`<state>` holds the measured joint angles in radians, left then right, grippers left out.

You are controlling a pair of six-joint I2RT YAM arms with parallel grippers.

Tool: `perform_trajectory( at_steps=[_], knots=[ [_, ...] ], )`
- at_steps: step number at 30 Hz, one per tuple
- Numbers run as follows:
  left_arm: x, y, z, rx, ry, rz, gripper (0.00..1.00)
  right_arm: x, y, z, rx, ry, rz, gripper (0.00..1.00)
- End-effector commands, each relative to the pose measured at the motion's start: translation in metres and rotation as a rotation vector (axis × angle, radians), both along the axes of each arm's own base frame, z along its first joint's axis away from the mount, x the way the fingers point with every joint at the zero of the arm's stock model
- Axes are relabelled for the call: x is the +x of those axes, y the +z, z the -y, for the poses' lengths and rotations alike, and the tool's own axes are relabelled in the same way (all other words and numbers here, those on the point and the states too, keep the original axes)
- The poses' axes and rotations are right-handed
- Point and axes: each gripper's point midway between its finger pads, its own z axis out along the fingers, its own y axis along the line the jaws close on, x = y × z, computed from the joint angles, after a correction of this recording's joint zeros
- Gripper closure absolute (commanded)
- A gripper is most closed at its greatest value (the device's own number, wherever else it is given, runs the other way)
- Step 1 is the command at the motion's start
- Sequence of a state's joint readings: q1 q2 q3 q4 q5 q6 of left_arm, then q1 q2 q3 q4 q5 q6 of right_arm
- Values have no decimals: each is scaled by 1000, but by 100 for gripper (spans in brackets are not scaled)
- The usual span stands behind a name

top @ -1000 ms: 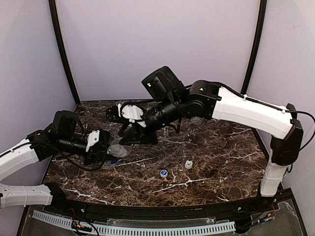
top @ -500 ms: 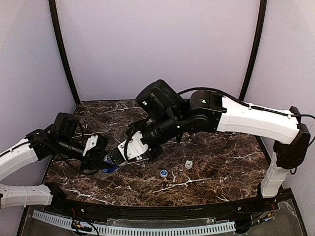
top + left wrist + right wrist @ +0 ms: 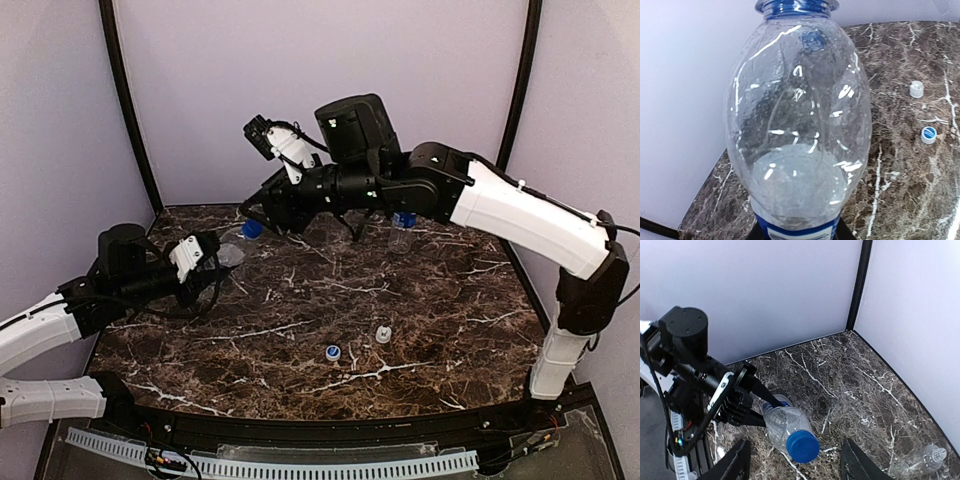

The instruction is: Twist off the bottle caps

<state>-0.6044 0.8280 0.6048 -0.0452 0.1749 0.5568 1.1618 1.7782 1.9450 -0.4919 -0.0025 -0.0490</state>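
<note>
We are working on the last closed bottle. The dark blue cap (image 3: 803,445) is still seated on the bottle (image 3: 800,130), while the white cap (image 3: 383,334) and the blue-and-white cap (image 3: 333,352) are lying loose on the worktop (image 3: 420,300).

The left pincer (image 3: 210,262) is clamping the bottle at its base end and holding it over the far-left part of the worktop, apparently raised clear of it. The right pincer (image 3: 797,467) is standing with its jaws apart. The dark blue cap is sitting just ahead of the tips, untouched.

The bottle's long axis is running from the left pincer toward the far right and tilting upward, so the cap end is pointing at the right pincer.

We are judging that the next move calls for:
1. Advancing the right pincer along that axis until the jaws are straddling the cap.
2. Closing on its rim.
3. Turning about the axis while the left pincer is resisting.
</note>
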Motion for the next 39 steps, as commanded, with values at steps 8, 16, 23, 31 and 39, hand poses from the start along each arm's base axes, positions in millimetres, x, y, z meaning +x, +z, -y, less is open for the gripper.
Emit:
perform_trajectory(
  at_steps=[8, 16, 23, 31, 39],
  knots=[
    [21, 17, -12, -23, 122, 109, 92, 33, -29, -25, 50, -240, -342, 41],
    [18, 17, -9, -34, 101, 102, 91, 45, -44, -24, 33, -274, -347, 49],
    [16, 17, -8, -32, 88, 107, 91, 53, -55, -23, 25, -279, -368, 51],
    [15, 18, -6, -34, 78, 106, 92, 55, -59, -30, 36, -242, -387, 59],
    [9, 22, -1, -62, 39, 92, 91, 18, -60, -43, 1, 19, -398, 100]
  ],
)
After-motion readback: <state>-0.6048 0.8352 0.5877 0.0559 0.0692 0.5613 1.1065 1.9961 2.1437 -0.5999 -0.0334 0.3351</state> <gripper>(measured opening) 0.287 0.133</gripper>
